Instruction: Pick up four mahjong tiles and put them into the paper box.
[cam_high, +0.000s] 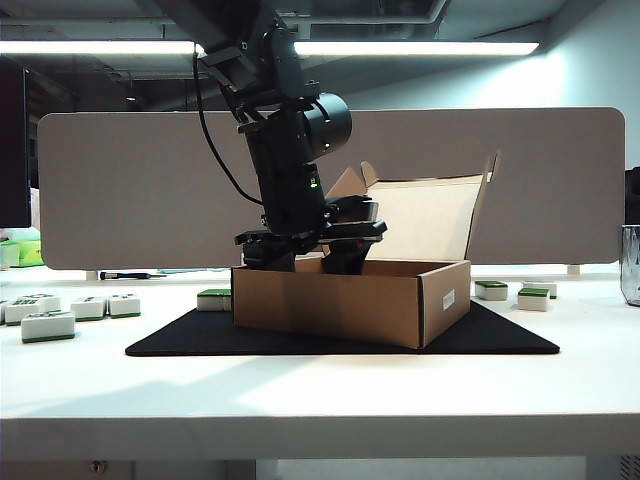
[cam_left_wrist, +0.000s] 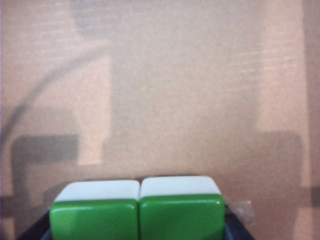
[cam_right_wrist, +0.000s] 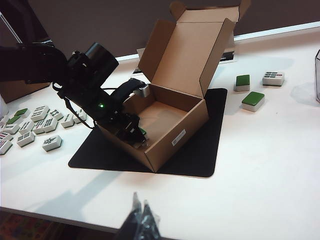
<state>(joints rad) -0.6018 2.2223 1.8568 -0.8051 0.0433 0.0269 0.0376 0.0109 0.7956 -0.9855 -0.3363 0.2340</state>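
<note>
My left gripper (cam_high: 310, 258) reaches down into the open brown paper box (cam_high: 340, 300) from above its near-left side. It is shut on two mahjong tiles held side by side, the left tile (cam_left_wrist: 95, 212) and the right tile (cam_left_wrist: 181, 210), green faces toward the camera and white bodies behind. Beyond them lies the bare cardboard floor of the box (cam_left_wrist: 190, 100). In the right wrist view the left gripper (cam_right_wrist: 135, 132) sits just inside the box's wall (cam_right_wrist: 175, 127). My right gripper (cam_right_wrist: 141, 212) hangs shut over the table's near edge, away from the box.
The box stands on a black mat (cam_high: 500, 335) with its lid flap raised. Loose tiles lie to the left (cam_high: 48, 325), behind the box (cam_high: 213, 299) and to the right (cam_high: 533, 298). A clear glass (cam_high: 630, 265) stands at the far right. A grey partition (cam_high: 120, 190) closes the back.
</note>
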